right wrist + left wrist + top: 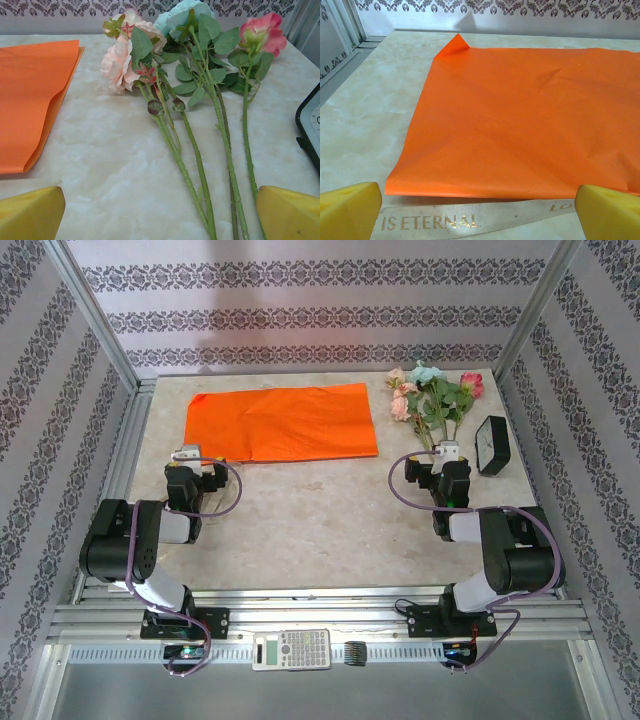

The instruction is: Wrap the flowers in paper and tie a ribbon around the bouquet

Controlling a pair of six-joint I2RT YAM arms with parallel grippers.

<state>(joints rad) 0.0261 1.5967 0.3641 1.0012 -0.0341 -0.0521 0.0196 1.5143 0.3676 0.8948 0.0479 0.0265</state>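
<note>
A: Checked the left side?
B: Yep. Found left gripper (479, 215) spread wide, gripping nothing, parked at 8 o'clock of the paper (282, 422). Saw that sheet lying flat at 11 o'clock on the table (320, 520), far-left corner folded over. Spotted the ribbon (470, 217) flat along the sheet's near edge, running between the yellow pads (350, 207); right end seemed tucked under the paper.
A: And right?
B: Found right gripper (160, 215) likewise released, empty, sitting at 6 o'clock of the flowers (432, 398). Saw those loose at 1 o'clock on the table, blooms toward 12, stem ends reaching down between the pads. Not yet wrapped, apart from the sheet.
A: Anything in the way?
B: Noted a black clock (491, 445) just beside the stems at 3 o'clock, close to the right gripper. Saw a calculator (291, 649) on the front rail at 6 o'clock, well apart from everything.
</note>
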